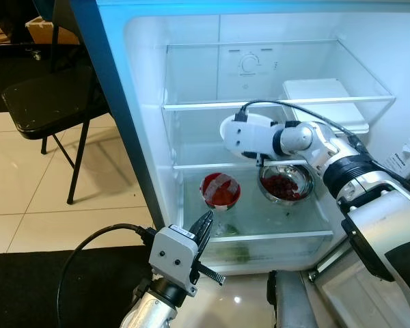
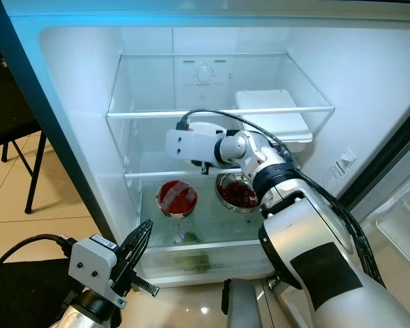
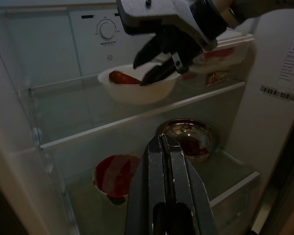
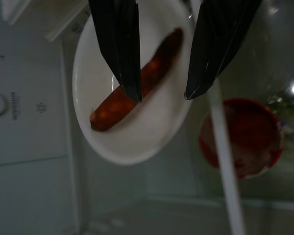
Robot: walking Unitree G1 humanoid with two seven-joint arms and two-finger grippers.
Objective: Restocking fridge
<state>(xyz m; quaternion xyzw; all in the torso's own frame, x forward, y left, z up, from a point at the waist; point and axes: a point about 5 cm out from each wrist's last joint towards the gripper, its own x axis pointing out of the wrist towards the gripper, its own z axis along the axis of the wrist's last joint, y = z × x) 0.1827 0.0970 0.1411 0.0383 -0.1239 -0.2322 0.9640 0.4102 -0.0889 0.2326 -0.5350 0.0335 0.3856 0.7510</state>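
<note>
Two black fingers of the right gripper (image 4: 161,93) are spread apart just above a white bowl (image 4: 132,132) holding a sausage (image 4: 112,105) on the fridge's middle shelf (image 3: 137,117). Below, a red cup (image 1: 220,190) and metal bowl (image 1: 286,184) are seen. The left gripper (image 1: 203,232) is kept closed outside.
</note>
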